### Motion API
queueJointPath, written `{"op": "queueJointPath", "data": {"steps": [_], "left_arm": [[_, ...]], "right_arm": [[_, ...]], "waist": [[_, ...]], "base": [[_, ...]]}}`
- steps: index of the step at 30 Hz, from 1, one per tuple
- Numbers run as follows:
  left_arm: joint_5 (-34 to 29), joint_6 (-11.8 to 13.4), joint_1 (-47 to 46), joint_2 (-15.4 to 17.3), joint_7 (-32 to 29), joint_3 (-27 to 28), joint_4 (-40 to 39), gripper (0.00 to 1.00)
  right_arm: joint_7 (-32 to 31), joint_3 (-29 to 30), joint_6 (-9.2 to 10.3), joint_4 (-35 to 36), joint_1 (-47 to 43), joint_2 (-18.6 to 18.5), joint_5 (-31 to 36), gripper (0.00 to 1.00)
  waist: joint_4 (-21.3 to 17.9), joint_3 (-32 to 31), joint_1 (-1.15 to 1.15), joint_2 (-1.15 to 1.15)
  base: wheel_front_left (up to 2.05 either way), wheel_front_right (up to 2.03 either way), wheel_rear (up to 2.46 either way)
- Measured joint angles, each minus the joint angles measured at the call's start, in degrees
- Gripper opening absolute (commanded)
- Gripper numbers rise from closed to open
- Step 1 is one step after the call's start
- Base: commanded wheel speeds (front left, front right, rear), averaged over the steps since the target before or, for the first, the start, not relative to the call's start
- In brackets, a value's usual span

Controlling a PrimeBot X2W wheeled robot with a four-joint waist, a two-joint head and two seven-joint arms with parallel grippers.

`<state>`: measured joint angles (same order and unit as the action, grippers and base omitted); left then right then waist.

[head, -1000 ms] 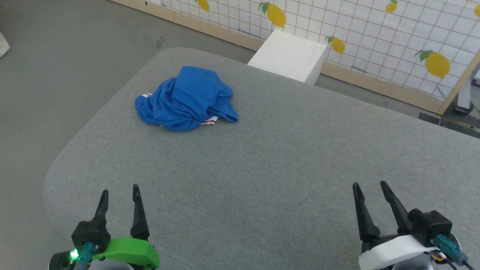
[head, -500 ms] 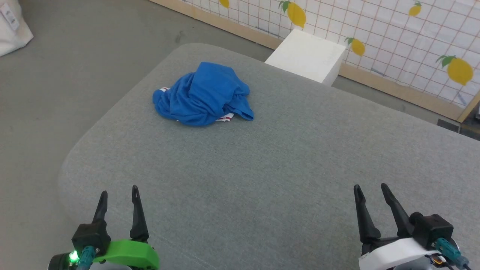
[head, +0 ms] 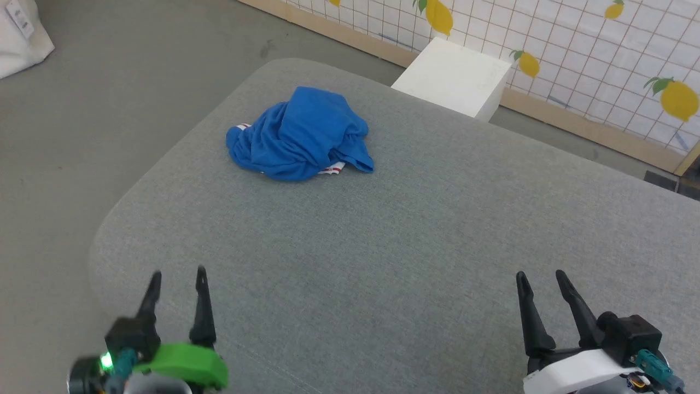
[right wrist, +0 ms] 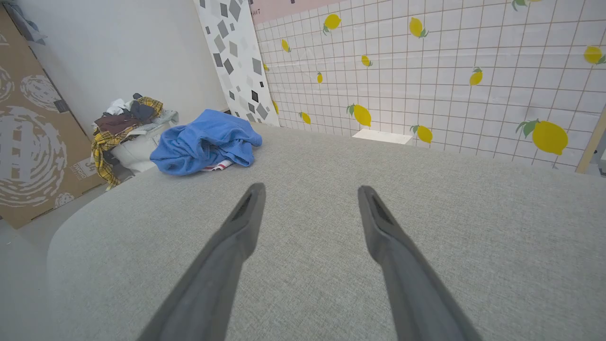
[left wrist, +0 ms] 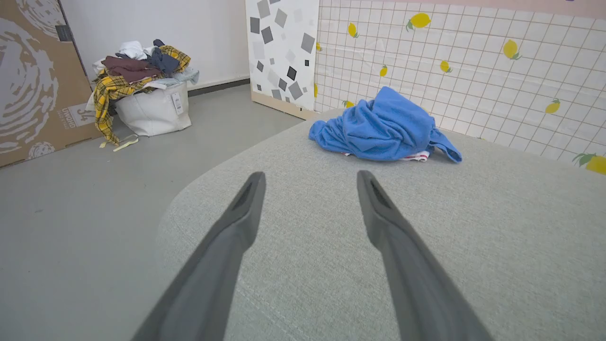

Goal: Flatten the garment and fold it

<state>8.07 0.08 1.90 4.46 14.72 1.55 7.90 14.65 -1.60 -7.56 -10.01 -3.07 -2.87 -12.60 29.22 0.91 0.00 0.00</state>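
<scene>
Grey fabric tabletop (head: 383, 262), rounded corners, lemon-print wall behind. Item: garment (head: 298, 137), blue, a crumpled heap at the far left, well apart from the left fingers (head: 202, 306) and right fingers (head: 529, 312); both pairs spread, empty. Step, as judged: the reach. Best handled by pinching two separate edges near the red-striped trim, then drawing apart. Orientation: collar and hem unreadable; longer spread runs across the head view, loose flap trailing right.

Grey fabric-covered table (head: 383, 246), rounded corners, carries one crumpled blue garment (head: 298, 134) near its far left corner, red-striped white trim showing beneath.
</scene>
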Motion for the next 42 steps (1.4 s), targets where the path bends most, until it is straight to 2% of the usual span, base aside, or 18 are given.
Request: {"op": "queueJointPath", "data": {"steps": [7,10,18,22,26,35,38,42], "left_arm": [[1.52,-4.92,-14.34,5.87,-2.56,-0.34,4.85,1.0],[4.69,-6.41,-21.97,8.64,-6.62,-0.4,9.05,1.0],[18.14,-7.16,-40.31,16.81,-22.49,2.27,20.62,1.0],[22.13,-7.16,-47.35,19.74,-29.24,3.11,24.96,1.0],[23.98,-7.17,-51.52,21.15,-36.27,2.83,29.61,1.0],[26.3,-6.25,-55.85,21.67,-47.9,1.65,39.9,1.0],[26.82,-6.08,-55.97,21.03,-49.9,1.36,42.06,1.0],[26.87,-6.37,-56.12,20.56,-48.43,0.64,43.42,1.0]], "right_arm": [[-0.22,0.79,0.0,0.8,0.18,0.03,2.02,1.0],[-1.11,2.05,0.0,2.1,1.05,0.05,2.98,1.0],[-4.11,5.9,0.0,7.66,2.76,0.07,6.6,1.0],[-4.9,9.31,0.0,10.96,3.28,0.05,7.2,1.0],[-5.77,11.61,0.0,14.0,3.37,0.02,7.89,1.0],[-7.69,15.39,0.0,19.94,3.26,0.03,8.65,1.0],[-8.28,16.18,0.0,21.35,3.09,0.02,8.73,1.0],[-9.01,16.36,0.0,22.41,3.08,0.02,8.98,1.0]], "waist": [[-0.8,2.39,0.0,0.0],[-1.65,4.39,0.0,0.0],[-5.26,11.5,0.0,0.0],[-7.47,15.66,0.01,0.0],[-9.62,19.5,0.01,0.0],[-13.67,27.59,0.02,0.0],[-14.32,29.58,0.02,0.0],[-14.59,31.7,0.01,0.0]], "base": [[0.0,0.0,0.0],[0.0,0.0,0.0],[0.0,0.0,0.0],[0.0,0.0,0.0],[0.0,0.0,0.0],[0.0,0.0,0.0],[0.0,0.0,0.0],[0.0,0.0,0.0]]}}
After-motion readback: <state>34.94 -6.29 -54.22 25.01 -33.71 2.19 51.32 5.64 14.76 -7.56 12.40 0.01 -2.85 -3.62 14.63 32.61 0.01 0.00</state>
